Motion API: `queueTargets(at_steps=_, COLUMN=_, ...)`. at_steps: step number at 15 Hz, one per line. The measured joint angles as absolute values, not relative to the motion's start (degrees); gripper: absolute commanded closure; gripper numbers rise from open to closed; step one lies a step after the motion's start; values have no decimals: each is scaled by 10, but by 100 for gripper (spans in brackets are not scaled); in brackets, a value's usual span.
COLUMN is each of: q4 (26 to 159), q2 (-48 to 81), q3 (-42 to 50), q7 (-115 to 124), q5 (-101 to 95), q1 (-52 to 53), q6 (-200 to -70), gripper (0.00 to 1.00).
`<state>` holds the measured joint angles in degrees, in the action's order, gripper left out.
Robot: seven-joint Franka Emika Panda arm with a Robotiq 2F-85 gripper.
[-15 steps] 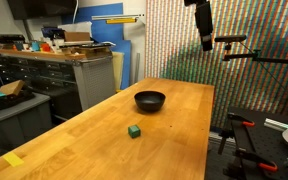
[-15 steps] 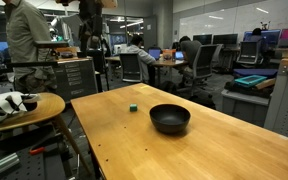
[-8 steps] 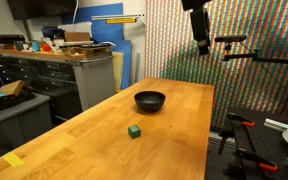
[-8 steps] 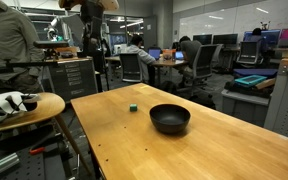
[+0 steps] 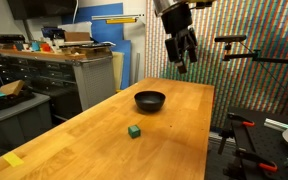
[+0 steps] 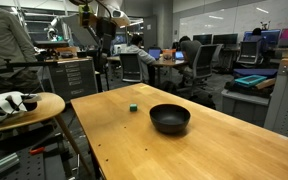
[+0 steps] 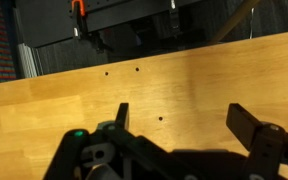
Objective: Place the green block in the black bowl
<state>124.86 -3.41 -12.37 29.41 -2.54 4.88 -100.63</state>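
Observation:
The green block (image 5: pixel 134 130) is a small cube on the wooden table (image 5: pixel 104 140), nearer the front than the black bowl (image 5: pixel 150 100). It also shows in an exterior view (image 6: pixel 133 106) behind the bowl (image 6: pixel 170 118). My gripper (image 5: pixel 182 62) hangs high in the air above and beyond the bowl, well apart from the block. It also shows high above the far table edge in an exterior view (image 6: pixel 102 38). In the wrist view my gripper (image 7: pixel 182 122) is open with only bare table between its fingers; neither block nor bowl shows there.
A workbench with drawers and clutter (image 5: pixel 54 62) stands beyond the table. A camera stand (image 5: pixel 246 55) rises by the table's far side. A round stool with a white object (image 6: pixel 19 105) stands beside the table. People sit at office desks (image 6: pixel 174 60) behind.
My gripper has come down and moved in from beyond the table edge toward the space above the bowl. The block and the bowl have not moved.

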Motion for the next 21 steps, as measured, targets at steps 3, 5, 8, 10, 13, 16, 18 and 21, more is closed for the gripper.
queueTargets(at_steps=3, q4=1219, q2=24, q3=-116, q7=327, q5=-53, q1=50, q6=-1045, gripper=0)
queueTargets(at_steps=5, q4=1197, q2=60, q3=-110, q7=352, q5=-66, q1=54, q6=-1073, gripper=0)
queueTargets(at_steps=8, q4=1165, q2=107, q3=-100, q7=380, q5=-67, q1=67, q6=-1110, gripper=0)
queueTargets(at_steps=10, q4=1145, q2=136, q3=-95, q7=405, q5=-67, q1=79, q6=-1131, gripper=0)
queueTargets(at_steps=13, q4=1118, q2=178, q3=-82, q7=447, q5=-67, q1=98, q6=-1160, gripper=0)
queueTargets(at_steps=16, q4=1098, q2=215, q3=-68, q7=489, q5=-67, q1=116, q6=-1190, gripper=0)
queueTargets(at_steps=18, q4=1088, q2=239, q3=-59, q7=511, q5=-67, q1=127, q6=-1209, gripper=0)
queueTargets(at_steps=21, q4=1075, q2=271, q3=-49, q7=533, q5=-67, q1=137, q6=-1232, gripper=0)
